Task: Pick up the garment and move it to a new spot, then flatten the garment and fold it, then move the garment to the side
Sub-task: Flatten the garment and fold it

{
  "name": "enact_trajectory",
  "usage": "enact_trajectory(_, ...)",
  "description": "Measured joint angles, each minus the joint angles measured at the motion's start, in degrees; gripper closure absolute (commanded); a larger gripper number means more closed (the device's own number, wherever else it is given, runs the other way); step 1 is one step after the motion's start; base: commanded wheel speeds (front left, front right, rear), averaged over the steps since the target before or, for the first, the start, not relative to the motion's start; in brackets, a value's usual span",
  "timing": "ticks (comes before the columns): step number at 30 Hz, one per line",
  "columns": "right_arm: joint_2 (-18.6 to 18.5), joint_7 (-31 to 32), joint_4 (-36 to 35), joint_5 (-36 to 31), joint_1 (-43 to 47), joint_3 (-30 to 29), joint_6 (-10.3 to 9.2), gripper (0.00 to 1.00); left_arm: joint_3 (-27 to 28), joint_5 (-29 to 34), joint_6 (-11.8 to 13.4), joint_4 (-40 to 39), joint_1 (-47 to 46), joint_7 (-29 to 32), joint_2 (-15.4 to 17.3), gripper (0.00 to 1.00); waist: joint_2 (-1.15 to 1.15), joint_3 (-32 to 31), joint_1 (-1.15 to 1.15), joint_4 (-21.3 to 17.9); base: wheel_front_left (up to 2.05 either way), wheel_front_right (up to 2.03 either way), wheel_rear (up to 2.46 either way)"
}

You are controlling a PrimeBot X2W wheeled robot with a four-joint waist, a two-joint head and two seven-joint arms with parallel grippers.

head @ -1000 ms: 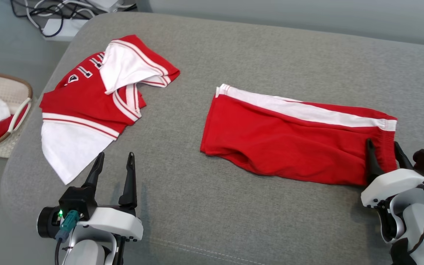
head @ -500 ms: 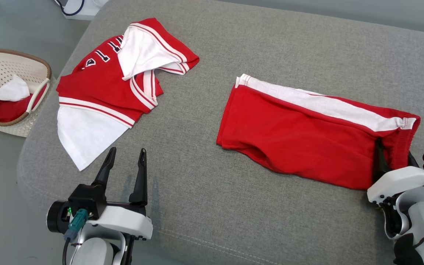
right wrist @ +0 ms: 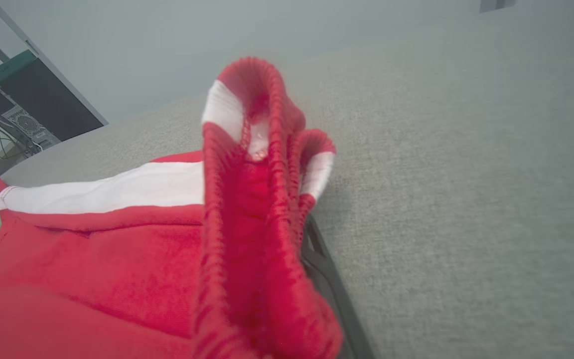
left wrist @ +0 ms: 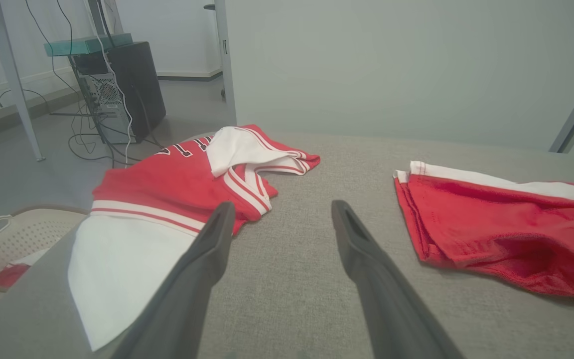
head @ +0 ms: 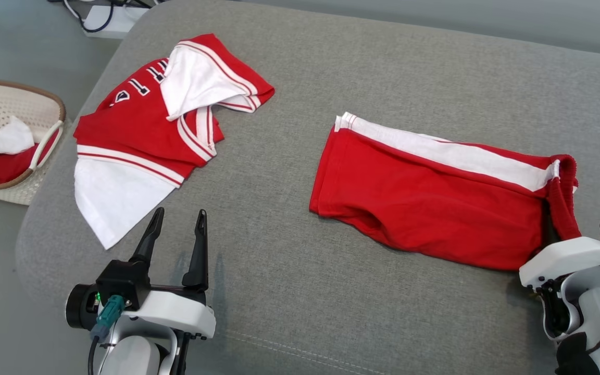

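The garment, red shorts (head: 425, 208) with a white side stripe, lies flat on the grey cushion (head: 383, 78), waistband to the right. My right gripper (head: 558, 229) is shut on the waistband, which stands bunched up over its fingers. In the right wrist view the gathered waistband (right wrist: 252, 199) rises between the jaws, and one dark finger (right wrist: 327, 269) shows beside it. My left gripper (head: 177, 219) stands open and empty at the front left of the cushion, apart from the shorts (left wrist: 491, 234), with its fingers (left wrist: 207, 259) pointing between the two garments.
A red and white jersey (head: 144, 130) lies crumpled at the cushion's back left, just beyond my left gripper. A wicker basket (head: 19, 86) holding more red and white cloth stands on the floor to the left. Cables and a computer tower (left wrist: 127, 85) are beyond the cushion.
My right gripper has closed on the shorts' waistband, which now stands gathered and raised. The head camera has shifted. The left gripper stays open and still.
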Motion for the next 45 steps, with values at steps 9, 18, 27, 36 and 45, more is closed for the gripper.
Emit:
enact_trajectory(9,-0.19,0.3,-4.91,0.25,3.86,-0.62,0.0,1.0,-0.12,0.27,-0.51,1.41,0.01,0.0,0.03,0.0,0.0,-2.72,0.0,-6.3,0.0,0.0,0.0)
enact_trajectory(18,-1.05,0.31,-9.16,7.43,4.7,13.52,-0.01,1.0,-0.9,-0.1,-0.51,2.15,0.07,0.0,0.05,0.0,0.0,-4.97,0.0,-13.97,0.0,0.0,0.0)
enact_trajectory(27,-1.67,2.78,-12.43,18.09,0.05,29.3,-0.01,1.0,-3.19,-1.77,-0.48,2.34,0.12,0.0,0.13,0.0,0.0,-5.07,0.0,-10.98,0.0,0.0,0.0)
enact_trajectory(36,-2.58,2.02,-5.75,19.78,-4.64,33.46,-0.01,1.0,-4.72,-3.61,-0.41,2.24,0.21,0.0,0.11,0.0,0.0,-4.58,0.0,-2.95,0.0,0.0,0.0)
enact_trajectory(45,-2.02,1.26,0.21,19.74,-9.52,34.63,-0.01,0.0,-5.89,-5.12,0.01,2.2,0.32,0.0,0.18,0.0,0.0,-3.37,0.0,1.88,0.0,0.0,0.0)
